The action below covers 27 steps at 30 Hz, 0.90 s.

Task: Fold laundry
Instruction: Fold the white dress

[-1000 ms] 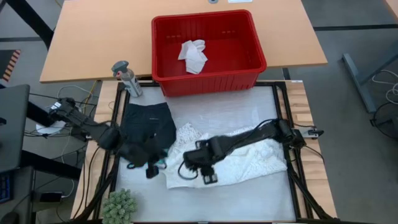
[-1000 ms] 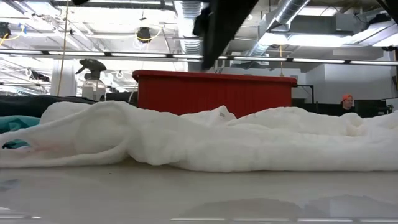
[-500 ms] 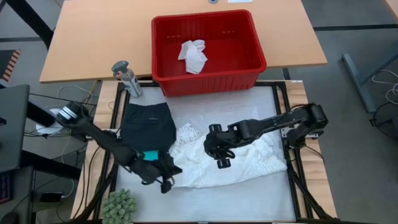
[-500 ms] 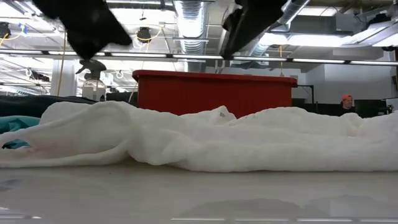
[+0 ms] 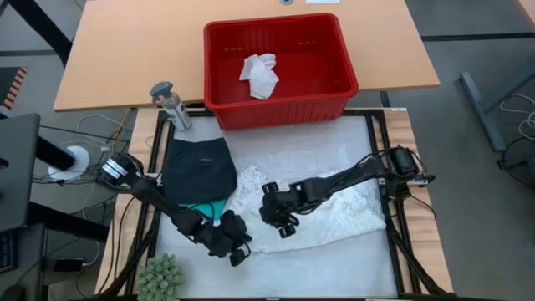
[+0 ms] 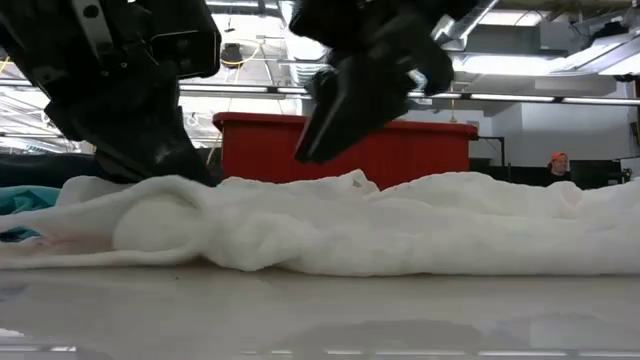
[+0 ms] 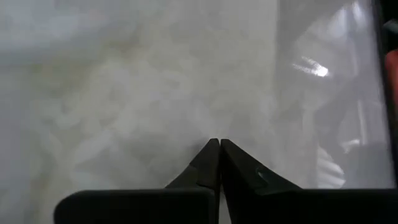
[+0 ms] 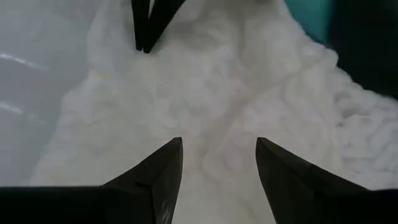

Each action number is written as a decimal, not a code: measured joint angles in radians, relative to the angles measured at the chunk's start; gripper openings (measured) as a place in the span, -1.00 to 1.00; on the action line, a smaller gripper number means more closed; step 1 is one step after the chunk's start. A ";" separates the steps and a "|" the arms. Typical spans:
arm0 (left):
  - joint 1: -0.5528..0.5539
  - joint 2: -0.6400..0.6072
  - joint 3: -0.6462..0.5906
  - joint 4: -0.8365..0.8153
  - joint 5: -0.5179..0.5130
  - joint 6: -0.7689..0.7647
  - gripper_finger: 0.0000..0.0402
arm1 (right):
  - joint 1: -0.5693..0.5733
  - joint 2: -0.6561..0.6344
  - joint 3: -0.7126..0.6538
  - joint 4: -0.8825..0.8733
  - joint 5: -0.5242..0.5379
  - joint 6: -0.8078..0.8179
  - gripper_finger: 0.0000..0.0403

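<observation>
White garment (image 5: 334,213) on pale table (image 5: 318,150), left end effector (image 5: 237,248) pressed together, right end effector (image 5: 284,226) spread, ceiling ducts (image 6: 300,20) beyond.

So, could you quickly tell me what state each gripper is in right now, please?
Left gripper: jaws shut, at the edge of the white garment; a grip cannot be told.
Right gripper: jaws open over the white garment, holding nothing.
</observation>
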 joint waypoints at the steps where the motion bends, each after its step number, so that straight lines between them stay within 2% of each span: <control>1: 0.000 0.007 0.002 0.008 0.010 -0.007 -1.00 | -0.001 0.011 0.010 0.010 0.001 0.005 0.16; 10: 0.003 0.015 0.002 -0.022 0.008 -0.007 -1.00 | -0.006 0.110 0.024 0.080 0.031 0.099 0.17; 15: 0.003 0.015 0.002 -0.039 0.013 -0.004 -1.00 | 0.006 0.127 0.024 0.078 0.139 0.111 0.10; 18: 0.003 0.015 0.001 -0.045 0.006 -0.005 -1.00 | 0.004 0.119 0.024 0.080 0.171 0.109 -0.12; 25: 0.007 0.015 0.001 -0.053 -0.004 -0.005 -1.00 | -0.006 0.118 0.038 0.053 0.214 0.099 -0.87; 27: 0.007 0.015 0.001 -0.055 -0.005 -0.005 -1.00 | -0.011 0.119 0.078 0.017 0.223 0.062 -0.91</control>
